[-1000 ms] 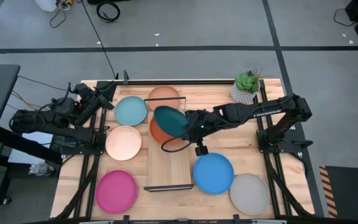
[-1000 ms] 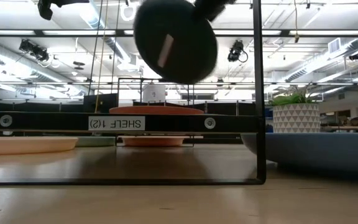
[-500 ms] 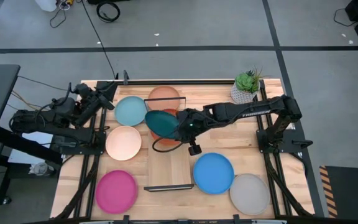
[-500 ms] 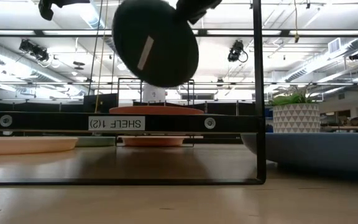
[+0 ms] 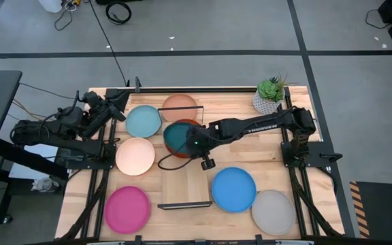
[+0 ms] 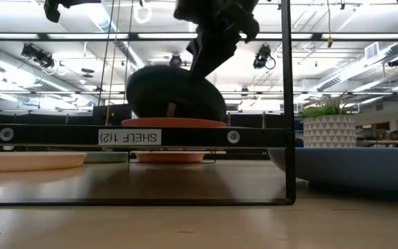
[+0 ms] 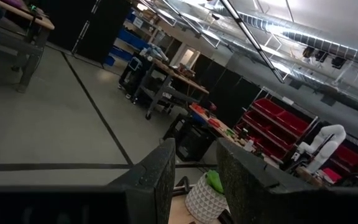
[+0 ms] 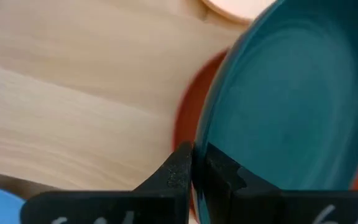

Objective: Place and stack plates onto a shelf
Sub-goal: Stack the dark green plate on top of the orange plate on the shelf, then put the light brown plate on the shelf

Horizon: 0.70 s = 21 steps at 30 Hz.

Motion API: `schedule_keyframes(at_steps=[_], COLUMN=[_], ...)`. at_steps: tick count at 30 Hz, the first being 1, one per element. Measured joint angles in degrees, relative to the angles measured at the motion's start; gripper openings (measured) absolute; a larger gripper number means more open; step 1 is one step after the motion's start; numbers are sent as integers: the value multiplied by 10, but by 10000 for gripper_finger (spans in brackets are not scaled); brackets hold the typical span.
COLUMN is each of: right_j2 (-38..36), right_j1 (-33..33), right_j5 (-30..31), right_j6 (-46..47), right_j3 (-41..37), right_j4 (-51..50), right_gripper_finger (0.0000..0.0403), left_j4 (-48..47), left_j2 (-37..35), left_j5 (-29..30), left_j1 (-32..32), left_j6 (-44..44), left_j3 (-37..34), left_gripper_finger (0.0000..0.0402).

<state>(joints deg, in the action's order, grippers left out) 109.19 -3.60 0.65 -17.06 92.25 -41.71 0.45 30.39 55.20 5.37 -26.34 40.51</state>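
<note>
Right end effector pinches the dark teal plate by its rim, tilted over the orange plate.

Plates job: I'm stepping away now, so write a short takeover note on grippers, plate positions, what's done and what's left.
Right gripper is shut on the dark teal plate, tilted just above the orange plate that lies on the shelf; not released.
Left gripper waits, open, at the table's far left.
Done: orange plate is on the shelf.
Left on the table: terracotta plate, light blue plate, peach plate, magenta plate, bright blue plate, grey plate.
</note>
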Motion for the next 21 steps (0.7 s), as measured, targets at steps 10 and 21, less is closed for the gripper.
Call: schedule_keyframes(at_steps=[10, 21], right_j2=[3, -16], right_j1=[0, 4], right_j5=[-7, 6], right_j6=[54, 85], right_j3=[0, 46], right_j4=[-1, -62], right_gripper_finger=[80, 116], left_j4=[-8, -19], left_j2=[0, 0], left_j5=[0, -33], left_j1=[0, 0], left_j6=[6, -2], left_j3=[0, 1], left_gripper_finger=[125, 125])
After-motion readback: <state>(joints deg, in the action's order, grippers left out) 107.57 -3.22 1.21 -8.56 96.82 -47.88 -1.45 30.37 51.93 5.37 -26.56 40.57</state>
